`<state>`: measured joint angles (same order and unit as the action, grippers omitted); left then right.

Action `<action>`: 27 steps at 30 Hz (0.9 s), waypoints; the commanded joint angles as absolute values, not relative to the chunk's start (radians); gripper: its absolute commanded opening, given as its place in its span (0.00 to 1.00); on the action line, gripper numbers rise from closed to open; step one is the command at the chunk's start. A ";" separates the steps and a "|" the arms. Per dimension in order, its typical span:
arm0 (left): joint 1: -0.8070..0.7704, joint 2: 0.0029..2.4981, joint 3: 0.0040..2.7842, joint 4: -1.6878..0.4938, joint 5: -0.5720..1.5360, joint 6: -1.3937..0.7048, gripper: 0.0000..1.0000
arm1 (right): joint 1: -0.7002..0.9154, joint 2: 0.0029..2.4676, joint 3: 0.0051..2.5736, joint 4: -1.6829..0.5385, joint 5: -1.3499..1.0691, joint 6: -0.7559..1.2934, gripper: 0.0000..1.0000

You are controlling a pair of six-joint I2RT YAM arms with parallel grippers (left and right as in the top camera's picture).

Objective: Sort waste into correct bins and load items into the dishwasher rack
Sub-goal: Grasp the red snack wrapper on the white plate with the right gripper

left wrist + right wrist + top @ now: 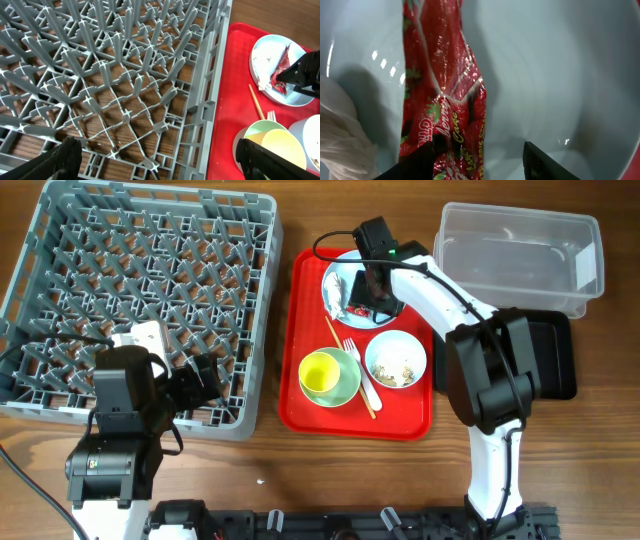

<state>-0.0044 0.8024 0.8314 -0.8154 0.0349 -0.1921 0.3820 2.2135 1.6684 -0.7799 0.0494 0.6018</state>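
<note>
Overhead: your right pincer (pixel 372 298) hangs over the red wrapper (pixel 357 311) on the plate (pixel 335 280), on the counter's (pixel 300 470) red tray (pixel 410 415). Left wrist: your left pincer (pixel 165 165) gapes wide above the grey rack (pixel 125 90). Right wrist: the right pincer's fingers are spread apart, with the wrapper lying between them, close against one finger.

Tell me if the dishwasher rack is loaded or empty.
Empty where visible: the dishwasher rack shows only bare pegs and table wood beneath, overhead and from the left wrist.
</note>
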 commanded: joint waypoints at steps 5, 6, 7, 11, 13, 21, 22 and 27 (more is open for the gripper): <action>-0.004 0.802 0.847 -0.813 0.033 -0.190 1.00 | 0.384 2.177 1.706 -0.720 0.052 0.575 0.76; -0.004 0.802 0.847 -0.813 0.033 -0.190 1.00 | 0.384 2.168 1.706 -0.699 0.052 0.576 0.77; -0.004 0.802 0.847 -0.813 0.033 -0.190 1.00 | 0.385 2.168 1.706 -0.692 0.045 0.580 0.77; -0.004 0.802 0.847 -0.820 0.033 -0.190 1.00 | 0.396 2.180 1.688 -0.666 0.056 0.631 0.78; -0.004 0.802 0.847 -0.821 0.033 -0.190 1.00 | 0.403 2.205 1.688 -0.655 0.060 0.645 0.78; -0.004 0.802 0.847 -0.821 0.033 -0.190 1.00 | 0.406 2.237 1.670 -0.717 0.083 0.665 0.62; -0.004 0.802 0.847 -0.821 0.033 -0.191 1.00 | 0.406 2.237 1.666 -0.718 0.083 0.665 0.62; -0.004 0.802 0.847 -0.821 0.033 -0.190 1.00 | 0.409 2.237 1.634 -0.715 0.083 0.681 0.61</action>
